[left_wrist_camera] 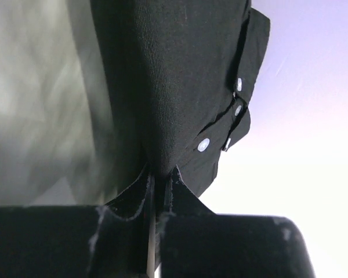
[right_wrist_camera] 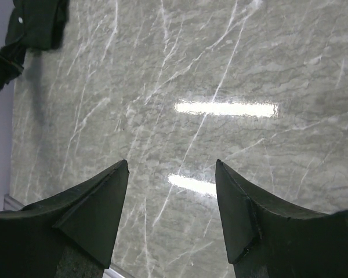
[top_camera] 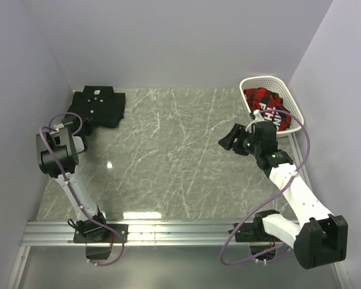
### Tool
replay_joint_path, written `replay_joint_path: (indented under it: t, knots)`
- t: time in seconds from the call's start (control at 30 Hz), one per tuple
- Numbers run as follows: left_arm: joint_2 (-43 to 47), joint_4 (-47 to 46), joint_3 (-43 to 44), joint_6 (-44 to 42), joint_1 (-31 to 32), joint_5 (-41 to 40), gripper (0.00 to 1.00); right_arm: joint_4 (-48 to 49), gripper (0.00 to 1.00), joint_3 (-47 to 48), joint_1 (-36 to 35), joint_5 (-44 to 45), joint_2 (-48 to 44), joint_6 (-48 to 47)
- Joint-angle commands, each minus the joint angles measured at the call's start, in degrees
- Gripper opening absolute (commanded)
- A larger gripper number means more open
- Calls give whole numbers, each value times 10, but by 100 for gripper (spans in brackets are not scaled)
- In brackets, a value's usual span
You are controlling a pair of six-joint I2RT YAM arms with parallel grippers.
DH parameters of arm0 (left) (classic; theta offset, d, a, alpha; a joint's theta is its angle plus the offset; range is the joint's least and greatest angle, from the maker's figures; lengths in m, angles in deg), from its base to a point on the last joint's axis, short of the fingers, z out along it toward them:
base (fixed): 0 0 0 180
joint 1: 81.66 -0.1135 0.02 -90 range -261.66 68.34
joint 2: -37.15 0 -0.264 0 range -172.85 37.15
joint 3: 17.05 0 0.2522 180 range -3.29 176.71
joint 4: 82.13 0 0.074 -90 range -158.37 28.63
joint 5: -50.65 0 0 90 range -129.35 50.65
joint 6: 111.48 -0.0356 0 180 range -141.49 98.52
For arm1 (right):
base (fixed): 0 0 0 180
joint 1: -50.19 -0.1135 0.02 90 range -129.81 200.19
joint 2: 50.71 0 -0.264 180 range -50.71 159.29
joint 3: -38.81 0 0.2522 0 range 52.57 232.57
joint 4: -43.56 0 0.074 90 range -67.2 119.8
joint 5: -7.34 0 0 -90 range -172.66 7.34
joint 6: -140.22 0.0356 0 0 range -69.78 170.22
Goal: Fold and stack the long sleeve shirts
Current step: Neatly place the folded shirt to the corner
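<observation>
At the far left corner of the tabletop, a black shirt is seen lying folded into a flat packet, with its collar toward the back wall and its row of white buttons running from far to near. Its near edge is pinched by the left fingers, which are pressed together on a fold of the fabric. From the left wrist, the cloth is seen running straight away from the fingertips, with the button strip just to the right of the grip. The shirt thus lies directly ahead of the left fingers, away from the arm bases, and any pull or smoothing is judged to run along that far-to-near line. The right fingers are held spread and empty above bare tabletop, well apart from the shirt, which lies far off to their left; the left arm is plainly the nearer. Near the right arm, a white basket is seen at the far right corner with a red checked garment in it.
</observation>
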Motion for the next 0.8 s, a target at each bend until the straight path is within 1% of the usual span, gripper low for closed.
replay_joint_path:
  t: [0.0,0.03,0.1,0.13,0.17,0.23,0.27,0.3,0.33,0.4,0.43,0.47,0.5,0.53,0.57,0.6,0.63,0.67,0.7,0.73,0.77]
  knots:
    - [-25,-4,63,-30,-25,9,7,-2,69,9,5,14,-19,-14]
    - [-39,5,84,-37,-31,24,14,1,69,8,6,15,-19,-14]
    - [-48,21,107,-49,-33,39,25,0,69,8,6,15,-19,-15]
    - [-51,19,107,-51,-34,55,37,-1,69,9,5,16,-19,-14]
    - [-48,14,103,-51,-34,62,44,-2,69,12,6,16,-20,-14]
    - [-21,-3,68,-38,-34,72,64,-7,69,14,6,21,-26,-11]
    - [-9,-7,55,-34,-34,82,79,-10,69,18,7,29,-36,-9]
    - [5,1,35,-40,-35,87,85,-17,69,20,6,33,-41,-6]
    - [37,20,28,-48,-36,92,92,-24,70,22,5,38,-47,-5]
    - [77,91,10,-83,-37,105,96,-43,71,29,6,64,-68,2]
    - [122,113,4,-99,-37,108,98,-52,73,32,6,75,-76,5]
    - [146,135,-1,-116,-37,111,99,-62,73,41,5,86,-93,6]
    - [170,200,-4,-151,-37,113,99,-84,75,45,7,109,-101,7]
    - [220,230,-4,-171,-38,113,99,-96,78,51,5,122,-110,6]
    - [246,266,-3,-196,-38,110,99,-108,78,66,7,132,-126,5]
    - [273,319,0,-243,-38,113,99,-135,83,75,5,147,-134,5]
    - [324,355,4,-270,-38,111,99,-151,86,85,5,173,-141,7]
    - [349,390,9,-295,-38,107,99,-165,86,107,5,183,-154,5]
    - [377,418,20,-345,-38,103,99,-193,86,119,5,188,-160,1]
    - [429,471,25,-371,-38,99,99,-208,87,132,6,217,-165,-2]
    - [456,493,30,-394,-38,97,99,-223,90,159,6,233,-176,-4]
